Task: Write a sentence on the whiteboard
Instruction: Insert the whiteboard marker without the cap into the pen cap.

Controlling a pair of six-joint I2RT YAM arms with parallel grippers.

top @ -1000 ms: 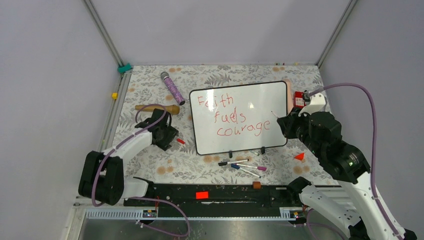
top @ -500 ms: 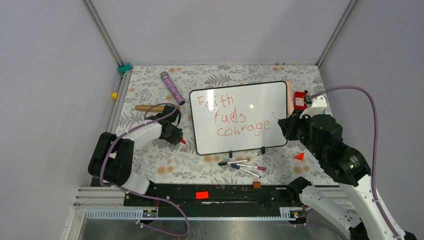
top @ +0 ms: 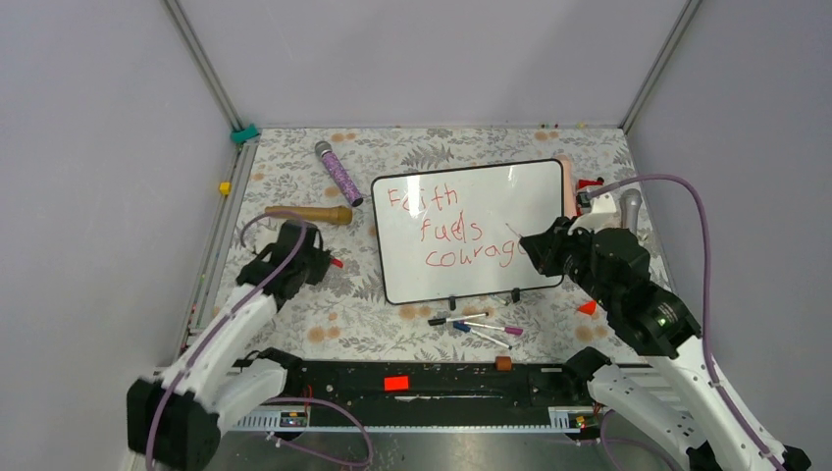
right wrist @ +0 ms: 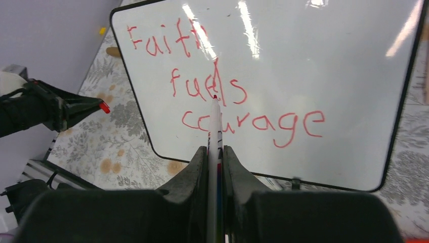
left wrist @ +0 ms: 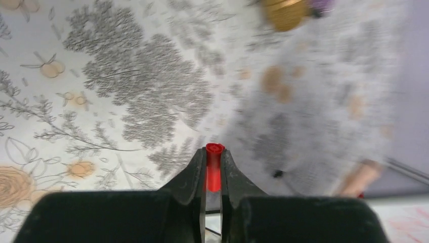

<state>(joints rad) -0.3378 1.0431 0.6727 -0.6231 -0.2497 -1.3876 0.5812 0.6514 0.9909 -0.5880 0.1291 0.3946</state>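
Note:
The whiteboard (top: 530, 191) stands tilted at mid-table, and the red sentence (top: 451, 232) "Faith fuels courage" runs down it in three staggered lines. My right gripper (top: 537, 245) hangs over the board's right part, shut on a white marker (right wrist: 215, 124). The marker's red tip points toward the sentence (right wrist: 263, 124) on the whiteboard (right wrist: 329, 61); I cannot tell whether it touches. My left gripper (top: 329, 261) is left of the board, shut on a small red cap (left wrist: 214, 167). Its jaws pinch the cap at the tips of the left gripper (left wrist: 213, 156).
Several markers (top: 478, 326) lie in front of the board's feet. A purple glitter cylinder (top: 338, 174) and a wooden handle (top: 309, 213) lie at the back left. An orange cone (top: 587, 307) and a red item (top: 589, 183) sit on the right.
My left gripper shut on the red cap that lay on the cloth, then lifted it up. My right gripper moved left over the board with the marker.

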